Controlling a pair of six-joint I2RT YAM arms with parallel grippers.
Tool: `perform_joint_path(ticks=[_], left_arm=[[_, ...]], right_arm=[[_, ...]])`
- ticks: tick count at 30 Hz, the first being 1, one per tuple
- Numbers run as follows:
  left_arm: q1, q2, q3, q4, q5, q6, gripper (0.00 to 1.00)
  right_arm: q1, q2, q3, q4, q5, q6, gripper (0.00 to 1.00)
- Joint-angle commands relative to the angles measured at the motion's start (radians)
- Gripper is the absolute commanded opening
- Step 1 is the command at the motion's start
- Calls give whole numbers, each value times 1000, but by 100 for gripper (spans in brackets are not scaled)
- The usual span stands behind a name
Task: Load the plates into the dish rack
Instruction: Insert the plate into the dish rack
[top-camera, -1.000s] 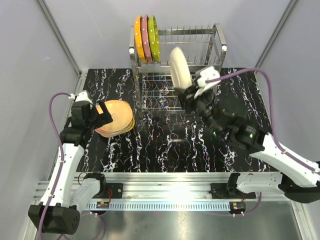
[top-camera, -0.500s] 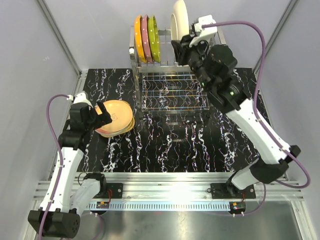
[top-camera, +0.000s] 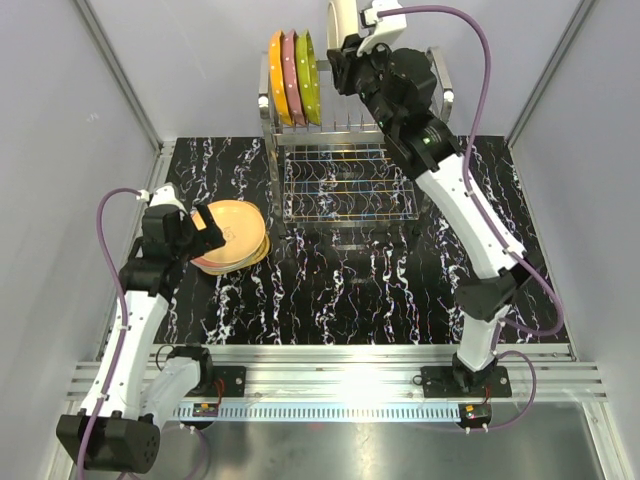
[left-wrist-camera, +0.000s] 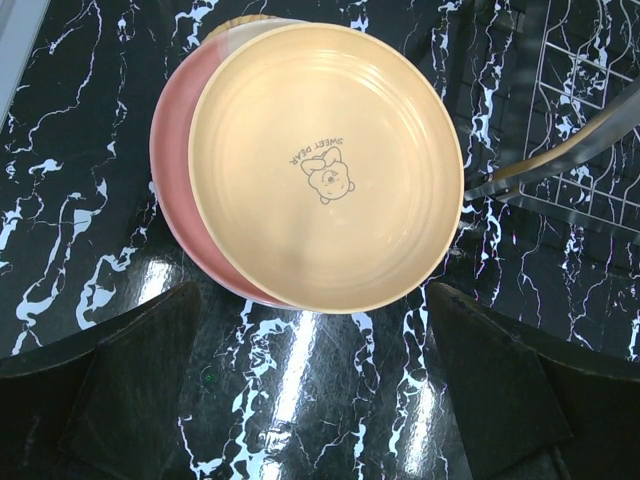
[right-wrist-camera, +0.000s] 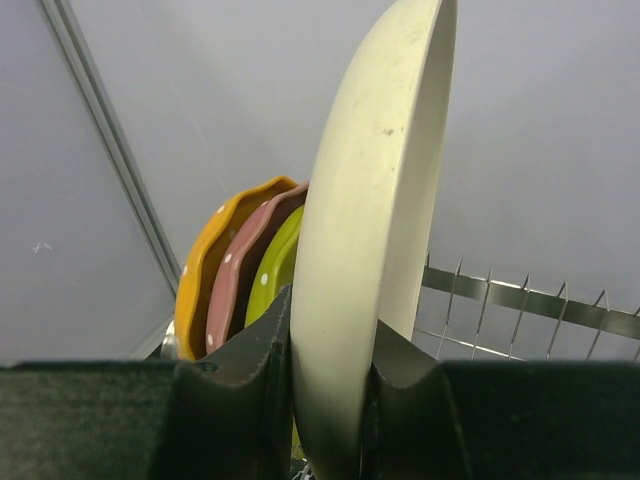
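Right claw (right-wrist-camera: 325, 400): clamped on the rim of a cream round plate (right-wrist-camera: 370, 200), 1 finger on each face.
Cream plate: upright and edge-on, high over the top tier of the shiny steel-wire dish rack (top-camera: 350, 170), just right of the racked plates; whether it touches the prongs cannot be told.
Dish rack: at the middle of the far edge of the black marbled counter (top-camera: 330, 290).
Racked plates: 3 upright in the top tier, orange scalloped plate (top-camera: 279, 75), pink dotted plate (top-camera: 293, 75), lime-green dotted plate (top-camera: 309, 75).
Left claw (left-wrist-camera: 313, 310): fingers apart, holding nothing, above the stack's left side.
Stack: near the left edge, tan bear-print plate (left-wrist-camera: 325, 165) on a pink plate (left-wrist-camera: 175, 170).
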Motion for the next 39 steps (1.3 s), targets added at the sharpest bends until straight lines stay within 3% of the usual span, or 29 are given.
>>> perform_joint_path(ticks=[1,26,28,29,31,36,39], left_arm=[[-3,3,-1,59,5,8,99],[-3,6,-6,67,26,10,99],[-3,4,-7,65,28,8,99],[-3,4,-6,65,28,8,99],[-3,6,-7,67,29,8,99],[-3,7,-6,65,31,8,99],[-3,7,-6,65,32,8,99]], right_arm=[[-14,55,95,34,-26,17,0],[-27,190,57,32,16,105,0],[-27,192,57,26,26,108,5],[-27,190,53,23,30,109,17],[-27,187,45,26,33,111,30],[-27,176,33,26,36,109,41],[-27,173,31,26,33,109,42]])
